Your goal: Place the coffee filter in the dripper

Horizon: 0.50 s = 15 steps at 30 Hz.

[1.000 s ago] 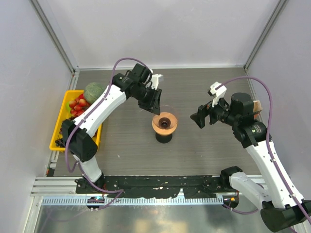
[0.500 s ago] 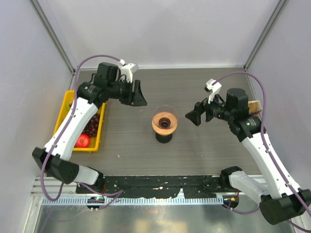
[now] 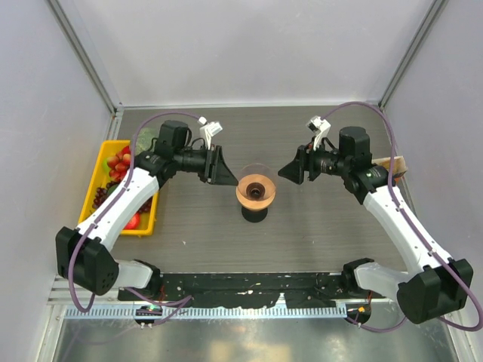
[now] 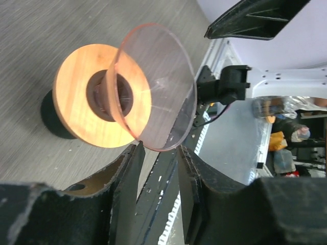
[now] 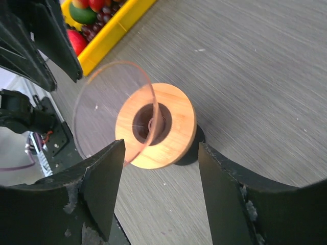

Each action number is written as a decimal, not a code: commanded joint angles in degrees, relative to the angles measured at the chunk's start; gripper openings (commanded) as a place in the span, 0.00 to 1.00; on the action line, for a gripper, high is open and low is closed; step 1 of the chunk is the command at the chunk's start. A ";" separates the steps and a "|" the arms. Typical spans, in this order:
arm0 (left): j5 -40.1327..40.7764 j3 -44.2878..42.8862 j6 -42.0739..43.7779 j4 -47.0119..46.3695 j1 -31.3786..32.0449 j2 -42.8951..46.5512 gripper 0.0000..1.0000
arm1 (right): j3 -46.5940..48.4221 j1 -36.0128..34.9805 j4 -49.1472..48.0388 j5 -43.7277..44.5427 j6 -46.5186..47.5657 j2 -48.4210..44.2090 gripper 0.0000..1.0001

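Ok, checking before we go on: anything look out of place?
Nothing spilled or tipped. The dripper stands upright, empty. Oddly, the left hand and right hand flank it, neither carrying the coffee filter, which lies off to the far right.

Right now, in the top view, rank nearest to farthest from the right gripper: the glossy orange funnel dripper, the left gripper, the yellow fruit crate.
1. Orange funnel dripper, centre, beside the right gripper.
2. Left gripper, beyond the dripper.
3. Yellow fruit crate, far left.

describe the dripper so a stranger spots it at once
On the dark grey table, look mid-table, right of the yellow fruit tray. The dripper is the only round orange-brown disc, with a dark centre hole under a clear cone.
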<state>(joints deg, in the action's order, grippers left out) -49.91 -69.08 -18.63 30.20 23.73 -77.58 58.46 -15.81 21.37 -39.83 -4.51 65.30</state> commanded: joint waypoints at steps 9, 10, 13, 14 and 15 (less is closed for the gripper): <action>-5.02 -0.89 -6.68 -9.62 -0.61 -0.64 0.38 | 0.61 -0.18 -6.69 -5.07 -5.94 0.71 0.57; -4.85 -0.45 -6.59 -10.06 -0.61 -0.38 0.37 | 0.61 -0.18 -6.77 -5.16 -6.21 0.97 0.56; -1.70 -0.44 -5.46 -8.06 -0.70 -0.29 0.39 | 0.08 -0.10 -6.69 -5.43 -6.38 1.50 0.55; -0.64 -0.53 -4.93 -7.61 -0.87 -0.20 0.43 | -0.10 -0.18 -6.60 -5.34 -6.21 1.67 0.54; 0.24 -0.44 -4.75 -7.26 -1.05 0.06 0.43 | -0.18 -0.18 -6.43 -5.34 -6.04 1.59 0.53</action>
<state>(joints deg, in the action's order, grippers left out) -52.38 -68.34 -24.05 23.75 23.42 -78.37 58.19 -15.81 17.50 -43.88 -9.89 66.76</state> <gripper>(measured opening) 0.412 0.546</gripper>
